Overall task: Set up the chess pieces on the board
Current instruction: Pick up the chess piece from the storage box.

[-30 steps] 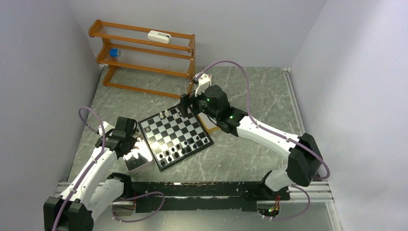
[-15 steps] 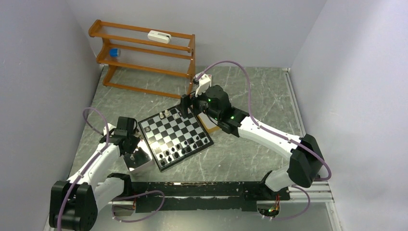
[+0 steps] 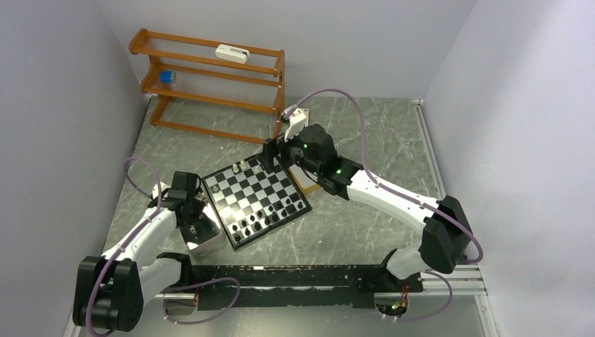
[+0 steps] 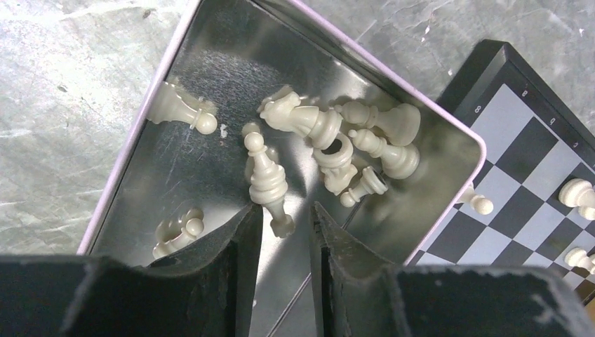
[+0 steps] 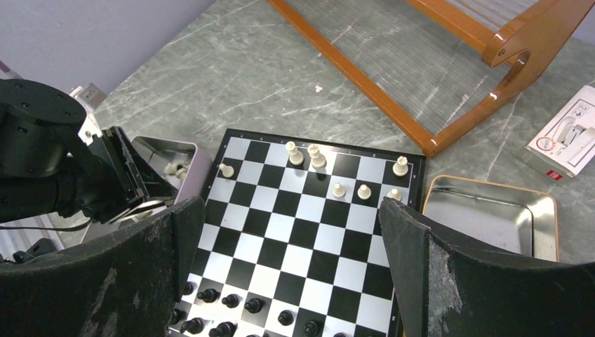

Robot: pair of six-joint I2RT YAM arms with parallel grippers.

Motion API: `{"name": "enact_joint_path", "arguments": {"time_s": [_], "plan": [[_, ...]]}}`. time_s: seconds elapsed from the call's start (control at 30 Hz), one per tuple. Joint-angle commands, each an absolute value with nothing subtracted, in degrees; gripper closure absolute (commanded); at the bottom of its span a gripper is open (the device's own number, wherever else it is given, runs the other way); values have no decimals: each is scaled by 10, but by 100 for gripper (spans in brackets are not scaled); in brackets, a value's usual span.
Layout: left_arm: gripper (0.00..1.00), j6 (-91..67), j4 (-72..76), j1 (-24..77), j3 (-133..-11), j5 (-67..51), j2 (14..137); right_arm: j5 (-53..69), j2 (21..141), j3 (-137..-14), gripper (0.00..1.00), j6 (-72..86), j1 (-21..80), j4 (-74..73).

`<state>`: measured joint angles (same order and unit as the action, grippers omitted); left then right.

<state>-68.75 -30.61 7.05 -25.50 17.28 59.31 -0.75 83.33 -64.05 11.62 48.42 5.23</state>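
Observation:
The board (image 3: pixel 256 200) lies between the arms, with black chess pieces (image 3: pixel 263 219) in its near rows and a few white ones (image 3: pixel 242 166) at the far side. My left gripper (image 3: pixel 191 223) reaches into a metal tray (image 4: pixel 217 70) of loose cream pieces. In the left wrist view its jaws (image 4: pixel 285 210) stand narrowly open. The thin end of a fallen white piece (image 4: pixel 266 182) lies between the tips, with a gap beside it. My right gripper (image 5: pixel 289 203) hangs wide open above the board (image 5: pixel 309 239), with nothing between its fingers.
A second metal tray (image 5: pixel 491 210) with an orange rim sits off the board's far right corner. A wooden rack (image 3: pixel 210 77) stands at the back left with a white box (image 3: pixel 232 53) on top. A small white box (image 5: pixel 572 133) lies beside the rack.
The left arm has drawn its gripper nearer and lower over the tray, and its jaws have narrowed a little. The right arm has not moved.

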Motion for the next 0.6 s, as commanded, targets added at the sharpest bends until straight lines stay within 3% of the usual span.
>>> {"name": "enact_joint_path", "arguments": {"time_s": [0.0, 0.23, 0.47, 0.57], "plan": [[65, -690, -288, 63, -245, 175, 596, -4, 838, -649, 0, 118, 484, 59], [70, -698, -288, 62, -237, 168, 601, -6, 840, -653, 0, 119, 484, 58], [91, -690, -335, 62, -257, 178, 595, -3, 838, -650, 0, 127, 484, 60], [95, -677, -365, 61, -275, 184, 571, -2, 837, -645, 0, 134, 483, 63]]}}
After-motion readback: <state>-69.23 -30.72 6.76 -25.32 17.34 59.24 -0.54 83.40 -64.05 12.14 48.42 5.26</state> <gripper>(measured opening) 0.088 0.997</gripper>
